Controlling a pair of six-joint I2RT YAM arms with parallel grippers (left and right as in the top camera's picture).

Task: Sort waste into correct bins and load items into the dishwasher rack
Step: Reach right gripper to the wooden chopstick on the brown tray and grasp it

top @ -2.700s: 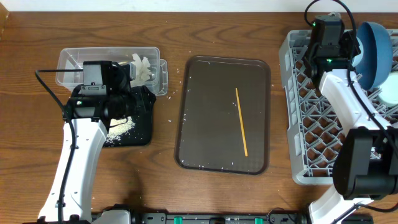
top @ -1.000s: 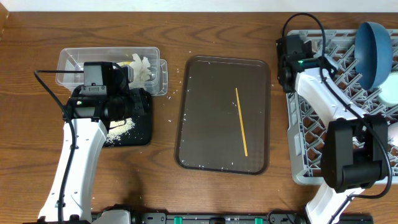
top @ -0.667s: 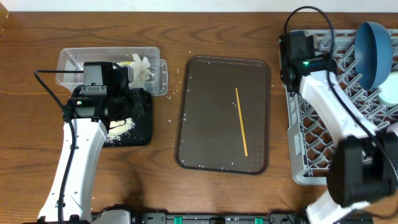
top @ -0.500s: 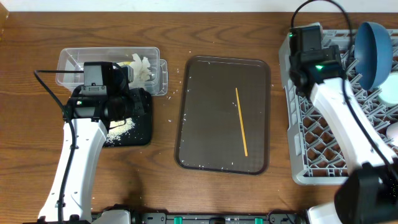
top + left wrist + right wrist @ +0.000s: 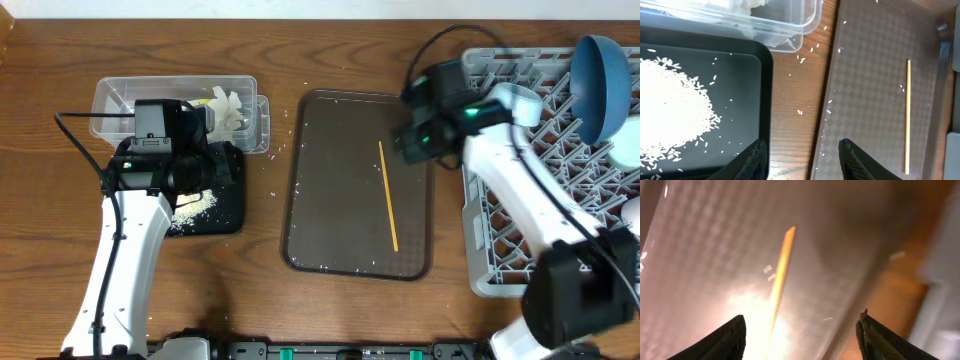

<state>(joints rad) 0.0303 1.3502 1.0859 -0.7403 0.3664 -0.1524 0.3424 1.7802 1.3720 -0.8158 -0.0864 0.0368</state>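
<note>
Nearest to the robot, on the brown serving tray (image 5: 330, 225) in the middle of the table (image 5: 50, 250), lies the thin yellow-orange stick (image 5: 388, 196). It is the one item that is clearly not loaded yet. The right gripper (image 5: 801, 319) hangs over the far end of the stick with its fingers wide apart and nothing between them, so the pick seems to be just starting. A few loose white grains (image 5: 800, 112) are scattered on this tray and on the wood beside it, and they are also left to clear. On the left side, the black tray (image 5: 230, 205) already holds a heap of rice (image 5: 670, 115). The left gripper (image 5: 802, 157) hovers at the edge of that tray, half open and empty. Just behind it the clear tub (image 5: 110, 100) holds the crumpled tissues (image 5: 228, 108), so the paper waste looks sorted. On the right stands the rack (image 5: 500, 250), with the dark-blue dish (image 5: 600, 85) upright in its far corner. Two pale round shapes at the picture's right edge may be the bowls — too cut off to be sure. I cannot find the cup. In my judgement most of the work is done; the stick and the stray grains are what is left.
</note>
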